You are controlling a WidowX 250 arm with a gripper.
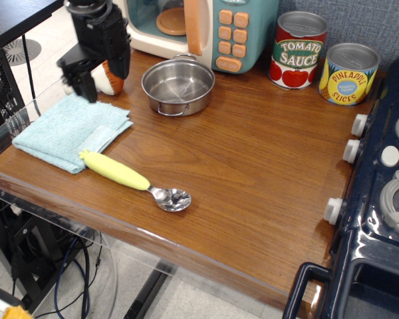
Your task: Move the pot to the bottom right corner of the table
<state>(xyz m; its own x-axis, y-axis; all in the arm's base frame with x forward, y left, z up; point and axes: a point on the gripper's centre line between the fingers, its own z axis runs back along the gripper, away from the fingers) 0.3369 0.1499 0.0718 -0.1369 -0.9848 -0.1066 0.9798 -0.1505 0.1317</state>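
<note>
- The pot (178, 86) sits upright near the back of the tabletop (253, 166), left of centre; its shiny steel inside holds nothing, and one thin wire loop handle shows at its front rim.
- Just behind the pot stands a toy microwave (196, 30) in cream and teal with orange buttons; the pot's far rim lies right against or just in front of its base, which one cannot be told.
- Behind the microwave's window rests an orange plate-like disc (171, 21).
- Two tins stand at the back right, close beside each other. The red one (298, 50) reads "TOMATO SAUCE" and shows tomatoes.
- The yellow one (348, 73) reads "PINEAPPLE SLICES", with a small blue badge whose writing is too small to read.
- The pincer (96, 76) hangs at the back left, well left of the pot, with its two black fingers spread and nothing between them.
- Behind the fingers sits a small brown-and-white object (110, 80), partly hidden.
- A light blue cloth (70, 129) lies on the left of the tabletop.
- A spoon (136, 179) with a yellow handle lies near the front edge, its handle tip touching the cloth.
- A dark blue toy stove (379, 199) with white knobs fills the right side.
</note>
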